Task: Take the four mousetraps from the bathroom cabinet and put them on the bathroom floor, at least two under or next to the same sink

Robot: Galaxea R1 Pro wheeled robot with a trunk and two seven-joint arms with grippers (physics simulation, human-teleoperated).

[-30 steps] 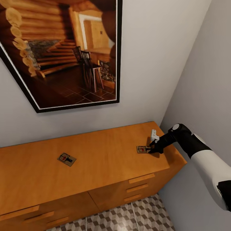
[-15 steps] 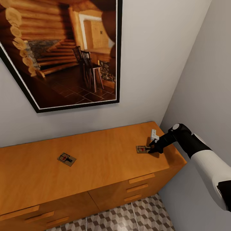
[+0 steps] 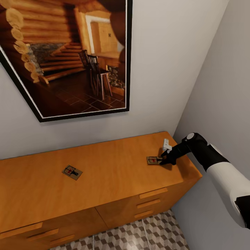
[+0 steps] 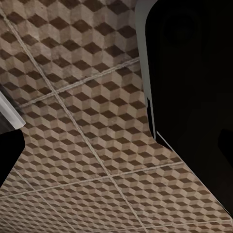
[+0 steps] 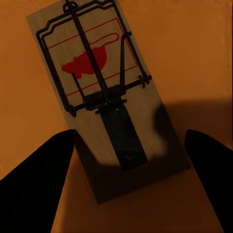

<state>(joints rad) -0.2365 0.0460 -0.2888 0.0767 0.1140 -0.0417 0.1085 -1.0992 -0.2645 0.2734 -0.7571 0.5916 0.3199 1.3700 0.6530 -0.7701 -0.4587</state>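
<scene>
Right gripper (image 3: 163, 161): black fingers spread wide, straddling near end of small brown wooden mousetrap (image 5: 99, 92) | trap flat on long orange-brown wooden cabinet (image 3: 114, 173), 4 o'clock corner | second mousetrap (image 3: 72, 172) at 9 o'clock, well apart

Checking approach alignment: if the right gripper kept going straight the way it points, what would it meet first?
Probably the mousetrap on the cabinet: the right gripper points at its near end, fingers astride, though contact depth is unclear.
</scene>
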